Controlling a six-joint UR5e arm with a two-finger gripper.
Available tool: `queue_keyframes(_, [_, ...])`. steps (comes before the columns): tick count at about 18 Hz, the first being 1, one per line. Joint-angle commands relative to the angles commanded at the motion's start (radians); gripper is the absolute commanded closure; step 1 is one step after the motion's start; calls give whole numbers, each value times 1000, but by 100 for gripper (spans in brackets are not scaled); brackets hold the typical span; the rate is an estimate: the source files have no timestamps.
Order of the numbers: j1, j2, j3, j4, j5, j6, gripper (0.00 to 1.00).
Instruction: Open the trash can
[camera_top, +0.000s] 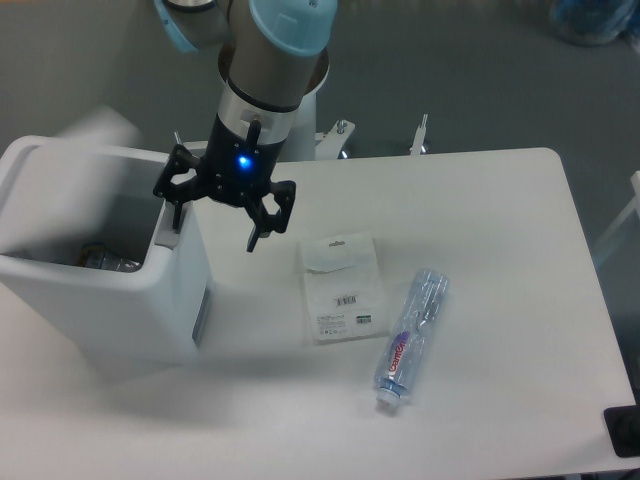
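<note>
The trash can (110, 300) is a big white boxy bin at the table's left. Its lid (95, 125) is swung up at the far side and blurred, so the inside shows, with some items at the bottom. My gripper (215, 222) hangs open over the bin's right rim. Its left finger (176, 210) rests at the grey push tab (165, 228), while the right finger (262, 228) hangs over the table beside the bin. Nothing sits between the fingers.
A flat white packet (343, 285) lies right of the bin. A plastic bottle (410, 338) with a red label lies on its side further right. The white table (500, 220) ends at its right edge near x=600.
</note>
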Motion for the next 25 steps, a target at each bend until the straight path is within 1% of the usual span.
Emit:
queue_keyframes(3, [2, 0, 14, 6, -2, 0, 0])
queue_keyframes(5, [5, -2, 44, 31, -2, -2, 0])
queue_keyframes(8, [26, -24, 95, 35, 5, 12, 0])
queue_keyframes(11, [60, -51, 139, 48, 66, 57, 0])
queue_keyframes(12, [77, -58, 143, 48, 93, 87, 0])
queue_keyframes(13, [98, -87, 144, 66, 121, 162, 0])
queue_keyframes(16, [126, -152, 146, 98, 185, 270, 0])
queue_keyframes(18, [173, -202, 144, 124, 248, 311, 0])
queue_keyframes(20, [195, -270, 156, 176, 299, 330, 0])
queue_keyframes(21, [218, -291, 160, 186, 328, 345, 0])
queue_keyframes(23, [244, -311, 160, 189, 357, 424, 0])
queue_keyframes(25, [284, -319, 152, 187, 357, 541, 0])
